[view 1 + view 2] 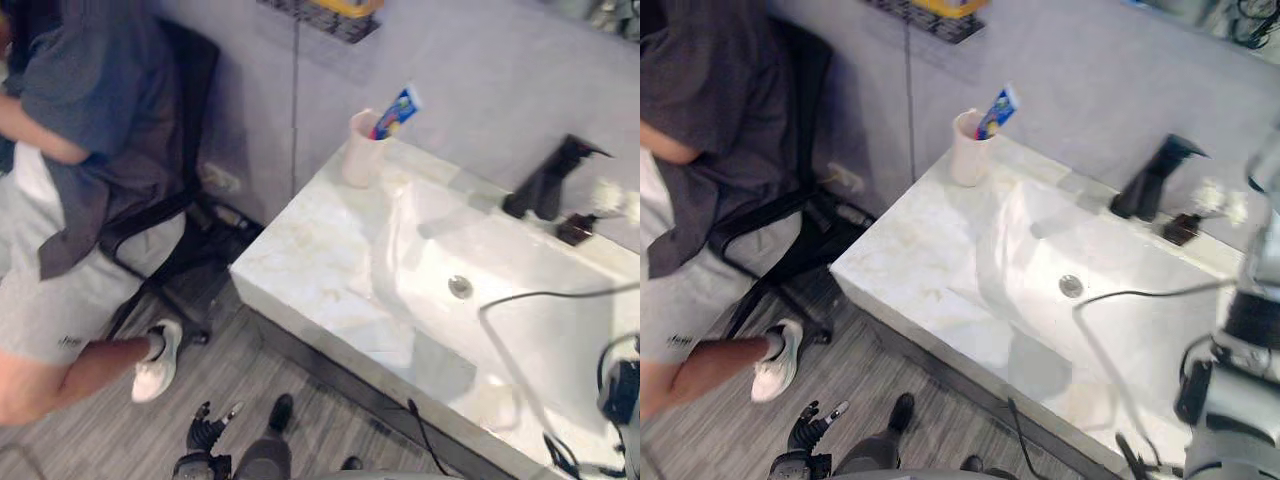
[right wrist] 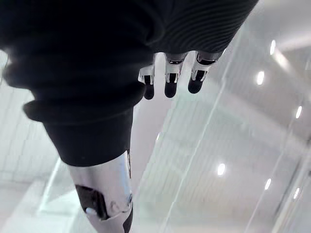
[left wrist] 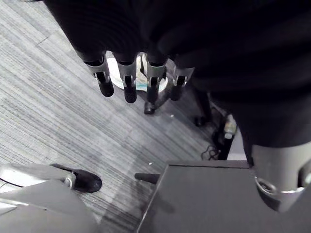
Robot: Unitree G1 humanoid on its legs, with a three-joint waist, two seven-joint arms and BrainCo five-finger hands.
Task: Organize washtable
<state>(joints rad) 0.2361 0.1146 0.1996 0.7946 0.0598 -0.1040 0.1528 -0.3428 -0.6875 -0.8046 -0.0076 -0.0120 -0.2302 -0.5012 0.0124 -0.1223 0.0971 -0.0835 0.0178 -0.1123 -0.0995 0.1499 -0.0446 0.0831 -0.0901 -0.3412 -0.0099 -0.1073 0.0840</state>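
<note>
One pale cup (image 1: 362, 150) at upper centre holds one toothpaste tube (image 1: 398, 110). One white surface (image 1: 300, 260) carries one basin (image 1: 520, 260), one drain (image 1: 460, 287) and one black faucet (image 1: 545, 180). At left are one black chair (image 1: 205, 80) and one person (image 1: 80, 90).

The white stone washtable (image 1: 300, 260) shows faint beige veining towards its left end. At its back left corner, a pale pink plastic cup (image 1: 362, 152) holds a blue-and-white toothpaste tube (image 1: 398, 110) with touches of red and yellow. The angular metal tap (image 1: 545, 180) at the back edge is matt black. The plank floor (image 1: 235, 365) is grey with fine darker streaks. A person's loose shirt (image 1: 90, 90) is dark grey, the shorts (image 1: 40, 300) light grey, the shoe (image 1: 157, 362) white.
</note>
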